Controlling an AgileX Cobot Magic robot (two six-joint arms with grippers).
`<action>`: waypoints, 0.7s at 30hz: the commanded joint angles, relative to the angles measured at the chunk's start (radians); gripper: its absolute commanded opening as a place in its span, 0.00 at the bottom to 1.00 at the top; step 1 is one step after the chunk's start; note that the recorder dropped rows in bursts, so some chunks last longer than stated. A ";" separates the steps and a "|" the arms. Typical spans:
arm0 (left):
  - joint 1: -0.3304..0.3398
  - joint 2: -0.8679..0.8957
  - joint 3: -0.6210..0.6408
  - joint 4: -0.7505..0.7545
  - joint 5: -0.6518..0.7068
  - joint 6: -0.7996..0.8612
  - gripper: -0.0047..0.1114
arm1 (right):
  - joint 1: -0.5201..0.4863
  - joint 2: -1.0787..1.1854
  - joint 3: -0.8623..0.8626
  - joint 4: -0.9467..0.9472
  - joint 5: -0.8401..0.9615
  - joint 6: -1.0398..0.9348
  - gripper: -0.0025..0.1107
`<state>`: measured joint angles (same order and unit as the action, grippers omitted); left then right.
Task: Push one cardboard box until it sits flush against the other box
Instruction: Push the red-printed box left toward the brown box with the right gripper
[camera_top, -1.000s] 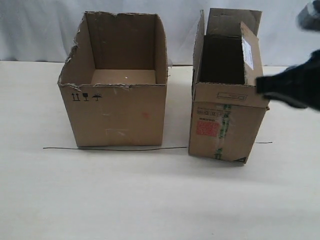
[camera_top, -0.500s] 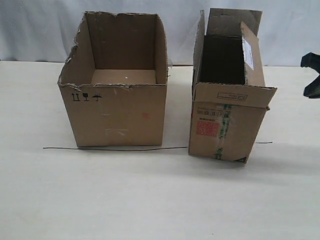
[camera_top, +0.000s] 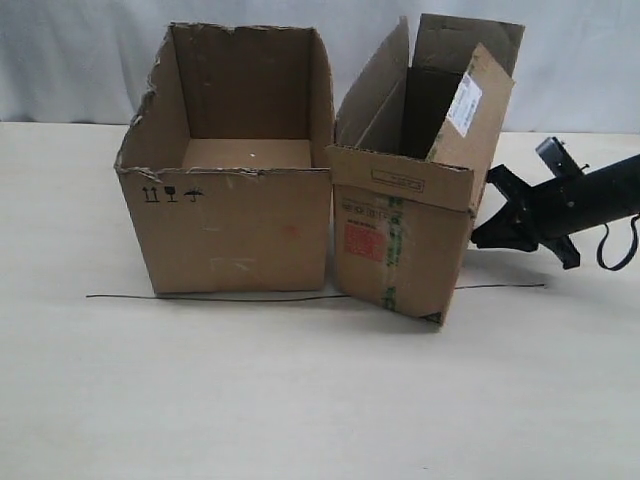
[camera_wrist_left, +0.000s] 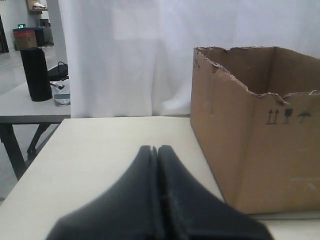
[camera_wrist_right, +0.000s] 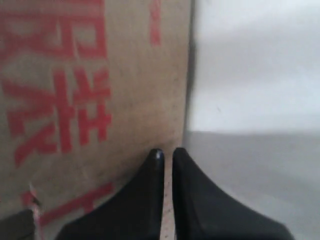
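Note:
The narrower flapped carton (camera_top: 400, 235), with its red label (camera_top: 363, 242) and green tape, leans tilted to the left. Its front left edge meets the right front edge of the wider torn-rim box (camera_top: 240, 225). My right gripper (camera_top: 480, 240) is shut, and its tips press on the carton's right side. In the right wrist view the gripper (camera_wrist_right: 167, 150) rests on the red-printed cardboard (camera_wrist_right: 75, 100) near the carton's corner. My left gripper (camera_wrist_left: 157, 148) is shut and empty. It hovers over the table beside the wide box (camera_wrist_left: 260, 150) and is outside the exterior view.
A thin dark wire (camera_top: 200, 297) lies on the pale table (camera_top: 300, 400) along the front of both boxes and shows again at the right (camera_top: 505, 286). A white curtain (camera_top: 80, 60) hangs behind. The right arm (camera_top: 590, 200) reaches in from the right edge.
The narrow carton has slid left across the gap and now tilts against the wide box. My right gripper came in from the right edge onto the carton's side.

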<state>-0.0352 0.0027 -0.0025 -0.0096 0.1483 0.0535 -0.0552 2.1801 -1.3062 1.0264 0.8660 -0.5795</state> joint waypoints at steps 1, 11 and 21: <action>0.000 -0.003 0.003 0.001 -0.006 -0.004 0.04 | 0.023 0.035 -0.073 0.017 -0.008 0.023 0.07; 0.000 -0.003 0.003 0.001 -0.006 -0.004 0.04 | 0.023 0.109 -0.165 0.067 -0.015 0.051 0.07; 0.000 -0.003 0.003 0.001 -0.004 -0.004 0.04 | 0.063 0.191 -0.236 0.172 -0.008 0.042 0.07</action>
<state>-0.0352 0.0027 -0.0025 -0.0096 0.1483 0.0535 -0.0152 2.3669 -1.5226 1.1844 0.8577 -0.5310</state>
